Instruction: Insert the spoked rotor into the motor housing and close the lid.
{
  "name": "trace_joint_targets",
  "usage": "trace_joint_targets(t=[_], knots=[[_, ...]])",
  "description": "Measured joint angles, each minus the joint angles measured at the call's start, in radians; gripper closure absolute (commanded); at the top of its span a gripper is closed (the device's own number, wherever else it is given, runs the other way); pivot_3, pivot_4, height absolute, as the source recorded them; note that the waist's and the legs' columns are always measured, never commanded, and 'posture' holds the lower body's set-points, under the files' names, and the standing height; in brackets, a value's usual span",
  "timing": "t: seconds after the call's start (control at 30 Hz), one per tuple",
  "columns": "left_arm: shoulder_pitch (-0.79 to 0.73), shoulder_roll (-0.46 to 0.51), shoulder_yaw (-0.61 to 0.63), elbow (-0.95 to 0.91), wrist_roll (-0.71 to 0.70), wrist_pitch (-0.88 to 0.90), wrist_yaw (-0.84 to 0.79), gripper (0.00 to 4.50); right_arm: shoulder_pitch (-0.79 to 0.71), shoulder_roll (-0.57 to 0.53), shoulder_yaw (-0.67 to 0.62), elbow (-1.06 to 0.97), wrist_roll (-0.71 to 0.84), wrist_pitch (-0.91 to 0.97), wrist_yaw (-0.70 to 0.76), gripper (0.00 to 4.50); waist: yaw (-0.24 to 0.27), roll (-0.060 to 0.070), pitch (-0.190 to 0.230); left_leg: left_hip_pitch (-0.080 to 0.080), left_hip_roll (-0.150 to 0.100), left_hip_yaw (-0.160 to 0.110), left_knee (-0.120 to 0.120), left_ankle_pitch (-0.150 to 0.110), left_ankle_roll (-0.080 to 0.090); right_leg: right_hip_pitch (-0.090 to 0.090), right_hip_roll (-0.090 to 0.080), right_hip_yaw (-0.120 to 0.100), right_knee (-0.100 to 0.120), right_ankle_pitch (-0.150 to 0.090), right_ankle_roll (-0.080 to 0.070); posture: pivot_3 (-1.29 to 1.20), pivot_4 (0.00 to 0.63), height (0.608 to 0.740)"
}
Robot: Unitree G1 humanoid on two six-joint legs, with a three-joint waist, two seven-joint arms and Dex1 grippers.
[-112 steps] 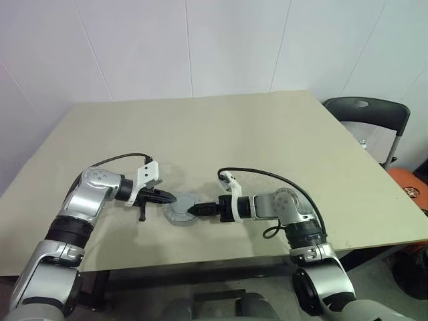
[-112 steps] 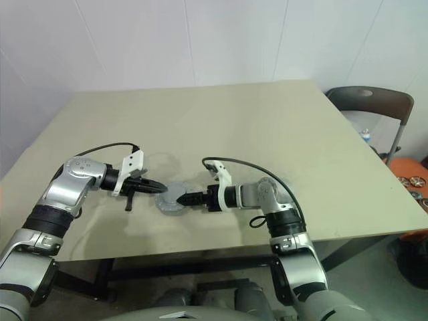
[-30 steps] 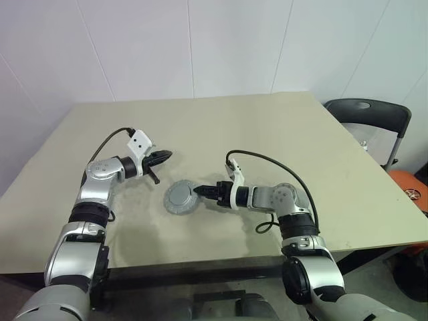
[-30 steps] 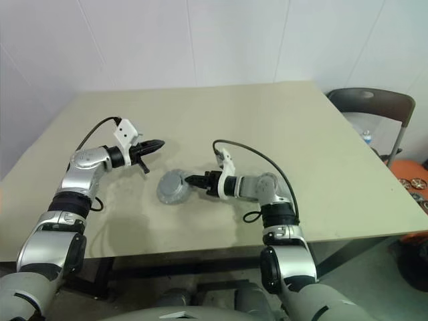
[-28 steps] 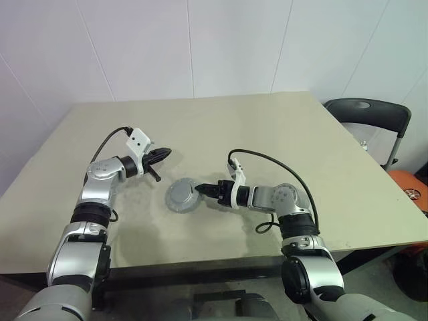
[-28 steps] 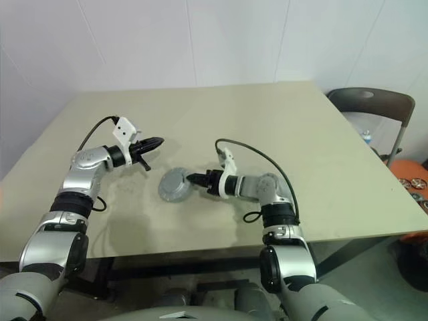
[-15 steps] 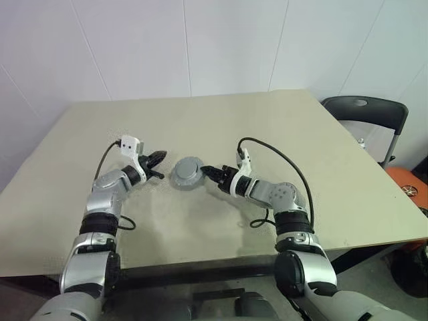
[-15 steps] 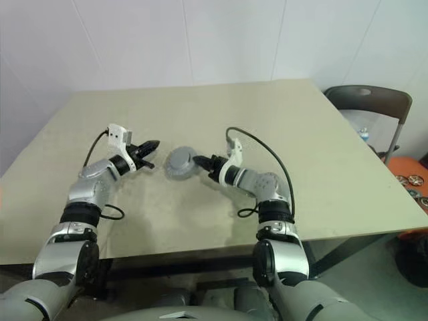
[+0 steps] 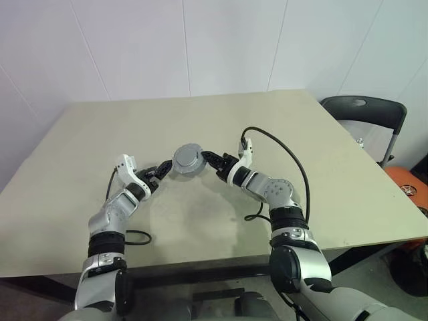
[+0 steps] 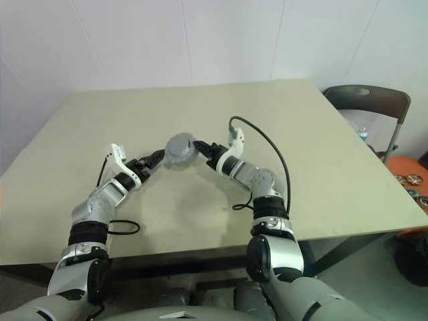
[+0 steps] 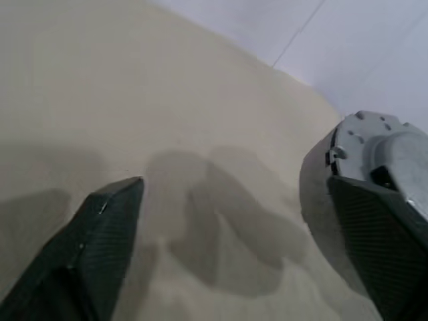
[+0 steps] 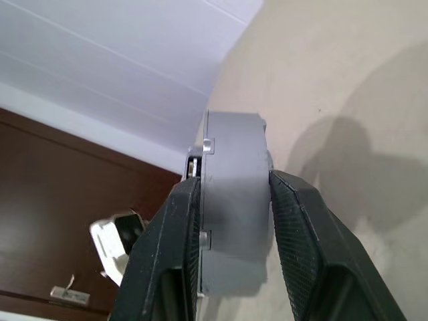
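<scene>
Motor housing (image 9: 186, 159) with its lid on sits as 1 closed grey round unit, held up off the bench (image 9: 267, 127) at about the middle of the scene. In your right wrist view, the assembly (image 12: 231, 200) is seen edge-on, with a seam and small tabs along its side wall. Your right gripper (image 9: 204, 158) is clamped on it: the 2 black fingers (image 12: 304, 234) press against the 2 flat faces, 1 on each side. Below it you see its shadow on the tan surface.

Your left gripper (image 9: 162, 170) is just beside the assembly on the opposite side, pointing toward it. Its 2 fingers (image 11: 100, 247) are spread wide apart and hold nothing; in your left wrist view 1 finger lies against or just in front of the grey rim (image 11: 361, 154), and you cannot tell whether it touches.

Both arms reach inward from the near edge of the bench. A dark chair (image 9: 364, 114) stands past the bench's far right corner, in front of the white wall (image 9: 200, 47).
</scene>
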Motion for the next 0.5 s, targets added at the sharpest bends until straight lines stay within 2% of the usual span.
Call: trace_joint_targets(t=[0.2, 0.5], knots=[[0.024, -0.039, 0.058, -0.057, -0.106, 0.142, 0.004, 0.02, -0.001, -0.001, -0.006, -0.001, 0.023, -0.024, 0.011, 3.15, -0.009, 0.000, 0.000, 0.000, 0.000, 0.000, 0.000, 0.000, 0.000, 0.000, 0.000, 0.000, 0.000, 0.000, 0.000, 0.00, 0.000, 0.740], [0.026, -0.041, 0.067, -0.073, -0.119, 0.171, 0.007, 0.02, -0.001, -0.002, -0.006, -0.002, 0.032, -0.029, 0.013, 3.15, -0.008, 0.000, 0.000, 0.000, 0.000, 0.000, 0.000, 0.001, -0.001, 0.000, 0.001, 0.000, 0.000, 0.000, -0.001, 0.00, 0.000, 0.740]])
